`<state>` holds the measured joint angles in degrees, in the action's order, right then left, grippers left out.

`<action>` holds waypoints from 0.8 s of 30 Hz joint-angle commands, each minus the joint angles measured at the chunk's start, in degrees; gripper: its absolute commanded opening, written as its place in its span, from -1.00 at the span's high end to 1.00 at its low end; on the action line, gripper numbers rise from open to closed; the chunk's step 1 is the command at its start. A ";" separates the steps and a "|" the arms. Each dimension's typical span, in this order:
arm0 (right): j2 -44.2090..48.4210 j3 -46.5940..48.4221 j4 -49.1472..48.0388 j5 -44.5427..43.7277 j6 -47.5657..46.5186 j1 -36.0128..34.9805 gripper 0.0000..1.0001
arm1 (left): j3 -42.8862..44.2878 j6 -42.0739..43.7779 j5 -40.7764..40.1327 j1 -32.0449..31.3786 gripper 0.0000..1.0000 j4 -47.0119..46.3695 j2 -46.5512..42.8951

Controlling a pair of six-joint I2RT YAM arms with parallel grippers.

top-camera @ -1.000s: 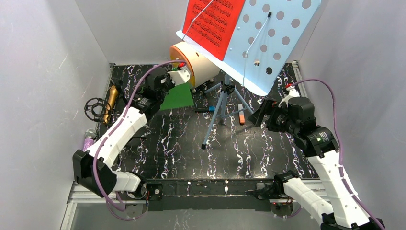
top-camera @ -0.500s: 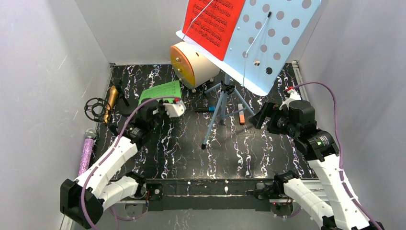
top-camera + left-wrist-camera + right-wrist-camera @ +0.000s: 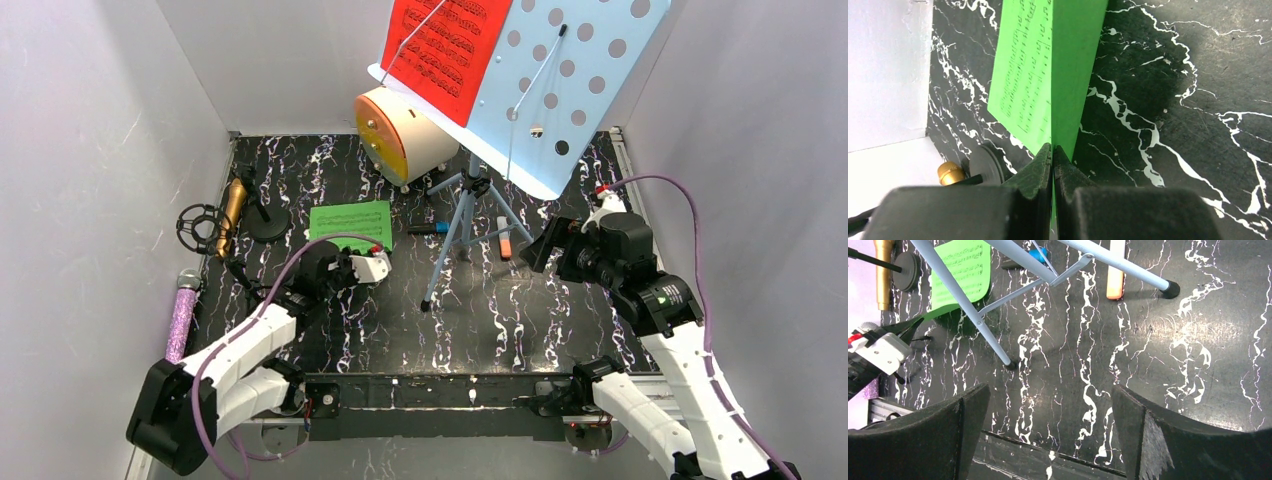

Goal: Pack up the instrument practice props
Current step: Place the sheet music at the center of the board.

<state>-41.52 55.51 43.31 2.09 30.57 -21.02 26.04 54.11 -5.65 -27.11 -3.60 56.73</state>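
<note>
green sheet pinched at its near edge

left gripper point(image 3: 1052, 147): my fingers are pressed together on the near edge of the green music sheet point(image 3: 1023, 85). in the left wrist view the paper rises away from the fingertips in a crease, with the printed staves on its left face. in the top view the sheet point(image 3: 350, 220) lies left of centre on the black marbled table point(image 3: 520, 320), with only the edge at my fingers lifted.

right gripper point(image 3: 1048, 390): jaws spread wide, nothing between them. it hangs over bare table at the right of the top view, just beside the stand's legs.

other props, top view:
- gold microphone point(image 3: 232, 215) at the left edge, beside a black round-based mic stand point(image 3: 268, 225).
- purple microphone point(image 3: 182, 315) lower left, against the wall.
- pale-blue perforated music stand point(image 3: 590, 70) at upper right, upright on its tripod legs point(image 3: 465, 215), with the red music sheet point(image 3: 445, 45) clipped to its left half.
- round cream-and-orange cabinet point(image 3: 395, 130) on its side at upper centre, behind the stand.
- blue marker point(image 3: 430, 228) and orange marker point(image 3: 505, 240) on the table among the legs.
</note>
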 commanded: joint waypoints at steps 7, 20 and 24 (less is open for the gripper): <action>1.04 -2.17 -3.64 0.34 -0.99 0.24 -0.97 | -1.36 2.71 -3.95 0.04 1.00 -12.29 13.78; 0.51 -4.84 -6.32 1.81 -1.65 0.21 -0.97 | -0.24 1.05 -2.62 0.04 1.00 -17.69 17.71; 0.60 -5.47 -7.20 2.79 -2.32 0.19 -0.97 | 1.32 0.17 -2.64 0.04 1.00 -17.28 20.86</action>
<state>-41.23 50.65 39.79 3.42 29.69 -21.02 25.30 55.99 -9.43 -27.11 -19.86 75.29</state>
